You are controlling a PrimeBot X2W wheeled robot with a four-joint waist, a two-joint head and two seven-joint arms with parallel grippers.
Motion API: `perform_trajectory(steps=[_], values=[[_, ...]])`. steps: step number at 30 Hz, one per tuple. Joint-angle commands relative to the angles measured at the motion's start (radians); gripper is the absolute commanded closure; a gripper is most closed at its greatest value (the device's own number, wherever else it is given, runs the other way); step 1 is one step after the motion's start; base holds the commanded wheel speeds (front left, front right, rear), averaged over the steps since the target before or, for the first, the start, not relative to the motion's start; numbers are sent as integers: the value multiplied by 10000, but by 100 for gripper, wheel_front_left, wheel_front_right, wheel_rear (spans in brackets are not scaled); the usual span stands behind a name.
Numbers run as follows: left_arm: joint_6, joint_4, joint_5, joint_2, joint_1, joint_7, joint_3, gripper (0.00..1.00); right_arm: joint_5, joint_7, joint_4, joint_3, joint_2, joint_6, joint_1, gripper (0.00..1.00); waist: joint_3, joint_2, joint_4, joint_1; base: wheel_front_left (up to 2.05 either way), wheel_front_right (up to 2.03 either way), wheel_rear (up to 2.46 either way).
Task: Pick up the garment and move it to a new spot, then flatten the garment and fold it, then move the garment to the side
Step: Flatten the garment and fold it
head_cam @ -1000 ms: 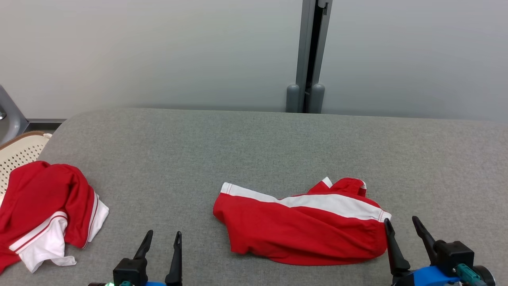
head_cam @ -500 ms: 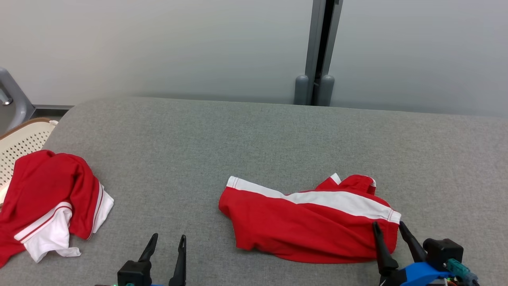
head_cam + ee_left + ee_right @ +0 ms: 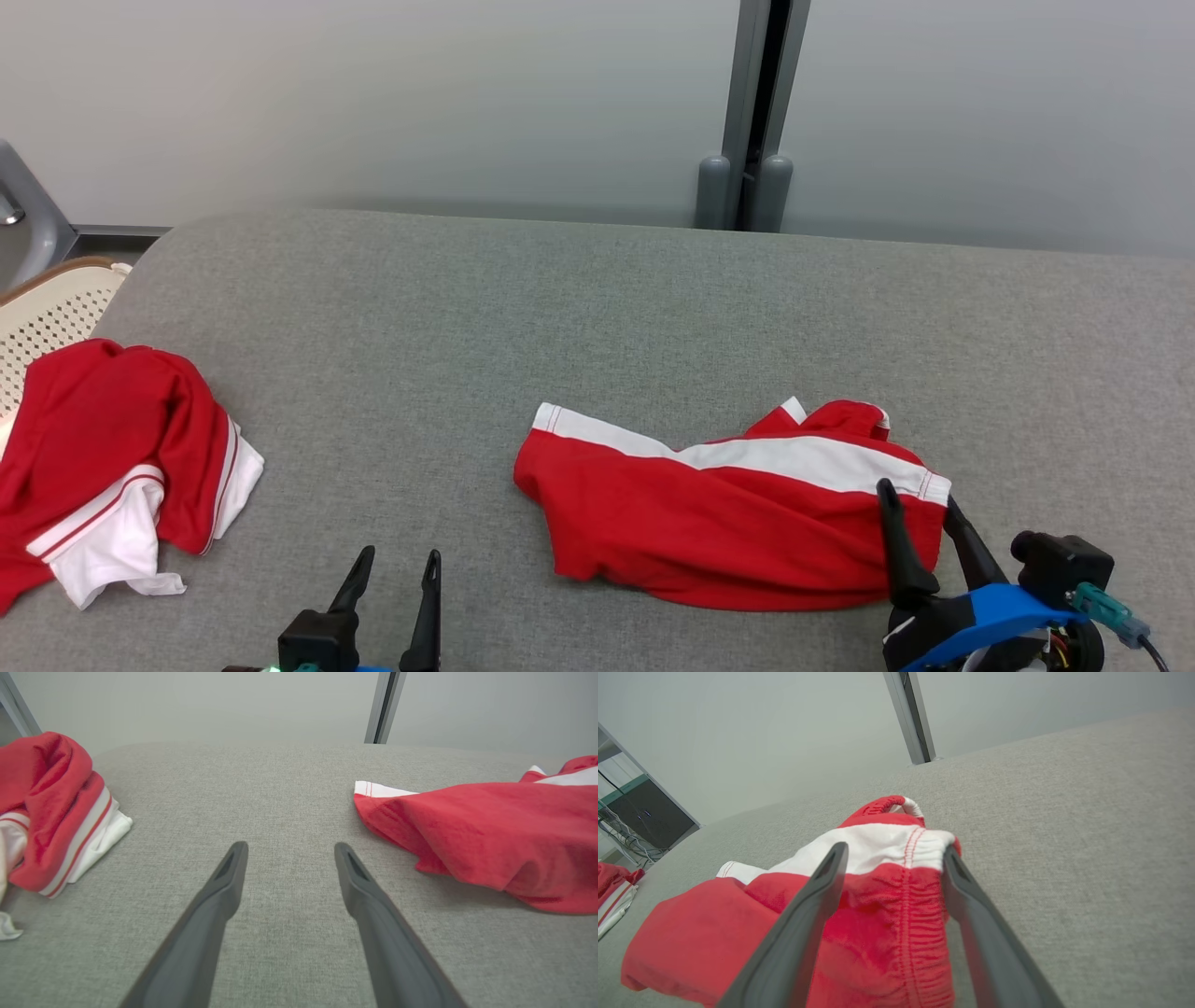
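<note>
Head view. Grey cloth-covered table (image 3: 597, 317) spans the frame. The garment (image 3: 709, 532), red shorts with a white side stripe, lies crumpled on it at about 5 o'clock from frame centre, its long axis running 9 to 3 o'clock. The white-trimmed leg hem is at the 9 o'clock end and the gathered waistband at the 3 o'clock end.

The right gripper (image 3: 918, 495) comes in from 4 o'clock. Its fingers are spread and straddle the waistband end, one over red cloth, the other at the cloth's outer edge. The left gripper (image 3: 400, 554) sits at 7 o'clock on the bottom edge, fingers apart over bare table, well apart from the garment.

A red-and-white heap (image 3: 103, 448) of other clothing lies at 9 o'clock by the table's edge, with a pale perforated basket (image 3: 47, 322) just beyond it at 10 o'clock. A grey post (image 3: 752, 112) stands at 1 o'clock behind the table.

Left wrist view. The two fingers stand wide with only grey table between them. The garment's hem end is at 3 o'clock and the heap at 9 o'clock.

Right wrist view. Both fingers flank the elastic waistband corner. The 9 o'clock finger lies across red cloth, and the 3 o'clock finger runs along the band's outer edge; I cannot tell whether it touches. The jaws are wide, with no pinch on the cloth, and the garment rests on the table.
</note>
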Motion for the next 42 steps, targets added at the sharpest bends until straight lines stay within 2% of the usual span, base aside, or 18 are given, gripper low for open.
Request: perform_trajectory(steps=[1, 4, 5, 6, 7, 9, 10, 19, 23, 29, 33, 42], values=[[-29, -39, -46, -7, -131, -28, -22, 0, 120, -31, -105, 33, -15, 1, -95, 0, 25, -1, -15, -1, 0, 0, 0], [-31, -26, -67, -6, -162, -28, -37, 0, 390, -31, -202, 47, -15, 1, -69, 11, 75, -1, -56, -1, 0, 0, 0], [-33, -13, -69, -7, -173, -28, -46, 0, 426, -31, -220, 60, -15, 1, -73, 18, 88, -1, -70, -1, 0, 0, 0], [-35, -8, -81, -6, -180, -28, -49, 0, 484, -31, -245, 66, -15, 1, -88, 37, 105, -1, -83, -1, 0, 0, 0], [-36, -6, -93, -6, -183, -28, -57, 0, 556, -31, -266, 59, -15, 1, -108, 53, 123, -1, -95, -1, 0, 0, 0], [-20, -27, -110, -8, -201, -28, -73, 0, 700, -31, -380, 2, -15, 1, -160, 77, 161, -1, -113, -1, 0, 0, 0], [-11, -41, -113, -8, -224, -26, -82, 0, 758, -31, -430, -32, -15, 1, -178, 98, 187, -1, -118, -1, 0, 0, 0], [-119, -534, -772, -9, -847, -28, -238, 0, 589, -31, -665, 98, -14, 1, -200, 100, 669, -1, -248, -1, 0, 0, 0], [-179, 47, -1015, 62, -1860, -26, -460, 0, 338, -31, -733, 205, -14, 1, -286, 100, 1060, -1, -392, -1, 0, 0, 0], [-164, 1845, -2202, 533, -3778, 37, -1717, 0, 313, -31, -807, 343, -14, 1, -581, 100, 1640, -1, -669, -1, 0, 0, 0], [-163, 2849, -3446, 771, -5008, 734, -2756, 0, 256, -31, -799, 424, -11, 1, -721, 100, 1951, -1, -768, -1, 0, 0, 0], [-163, 3716, -5623, 1281, -6287, 2214, -4719, 0, 383, -29, -724, 713, -13, 1, -939, 100, 2267, -1, -940, -1, 0, 0, 0]])
